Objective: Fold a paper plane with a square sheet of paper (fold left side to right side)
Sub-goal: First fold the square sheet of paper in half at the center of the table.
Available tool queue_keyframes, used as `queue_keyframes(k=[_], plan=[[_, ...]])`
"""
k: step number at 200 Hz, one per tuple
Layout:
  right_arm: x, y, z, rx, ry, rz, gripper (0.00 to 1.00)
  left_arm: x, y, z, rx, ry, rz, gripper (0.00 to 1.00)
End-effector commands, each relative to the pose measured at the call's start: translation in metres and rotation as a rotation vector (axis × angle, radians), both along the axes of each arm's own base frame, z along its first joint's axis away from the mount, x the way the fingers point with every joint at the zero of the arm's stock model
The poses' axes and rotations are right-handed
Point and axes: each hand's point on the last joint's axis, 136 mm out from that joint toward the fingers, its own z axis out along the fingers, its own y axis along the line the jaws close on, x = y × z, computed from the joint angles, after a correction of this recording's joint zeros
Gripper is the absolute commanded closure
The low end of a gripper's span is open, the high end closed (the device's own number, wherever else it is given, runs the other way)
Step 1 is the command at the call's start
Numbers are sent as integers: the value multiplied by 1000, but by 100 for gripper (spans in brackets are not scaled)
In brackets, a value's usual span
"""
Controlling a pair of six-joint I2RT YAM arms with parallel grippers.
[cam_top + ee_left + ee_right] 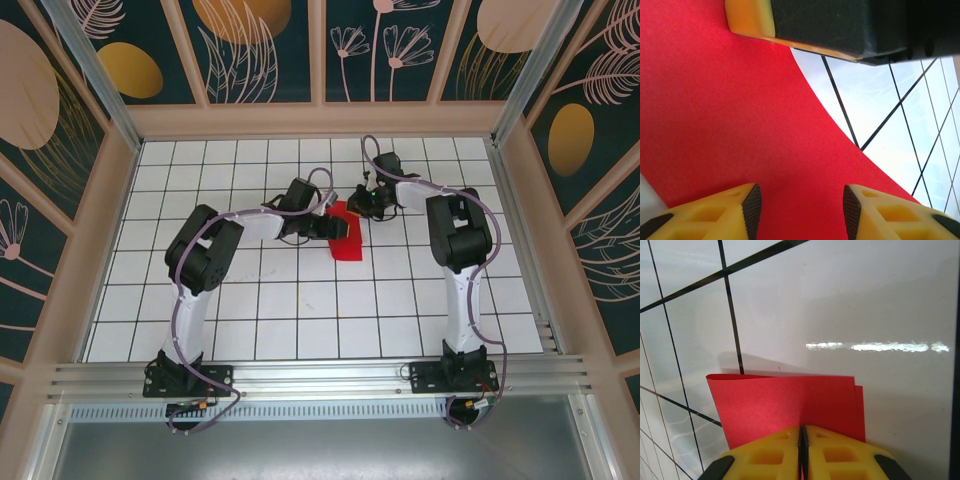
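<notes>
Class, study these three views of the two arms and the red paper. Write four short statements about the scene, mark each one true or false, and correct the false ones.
1. The right tool is shut on the red paper. True.
2. The left tool has its fingers pressed together. False: its fingers stand apart, and the red paper shows in the gap between them.
3. The red paper lies at the near edge of the table, beside the arm bases. False: it lies further in, where the two tools meet.
4. In the right wrist view, a second layer of the paper peeks out along its right edge. True.
</notes>
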Motion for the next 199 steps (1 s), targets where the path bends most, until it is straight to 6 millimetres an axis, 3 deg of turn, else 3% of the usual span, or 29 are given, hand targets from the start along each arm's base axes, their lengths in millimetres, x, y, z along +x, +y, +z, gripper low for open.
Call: queue_keyframes(k=[1, 94, 150, 199], plan=[[-35, -16, -55, -158, 151, -1, 87, -31, 6, -17, 62, 56, -56, 50], [-36, -12, -53, -164, 150, 6, 87, -55, -1, -2, 34, 10, -143, 50], [-38, -13, -55, -165, 155, 7, 87, -77, -6, -3, 38, 19, -198, 50], [-38, -11, -55, -162, 155, 8, 87, -92, 5, -13, 71, 50, -204, 50]])
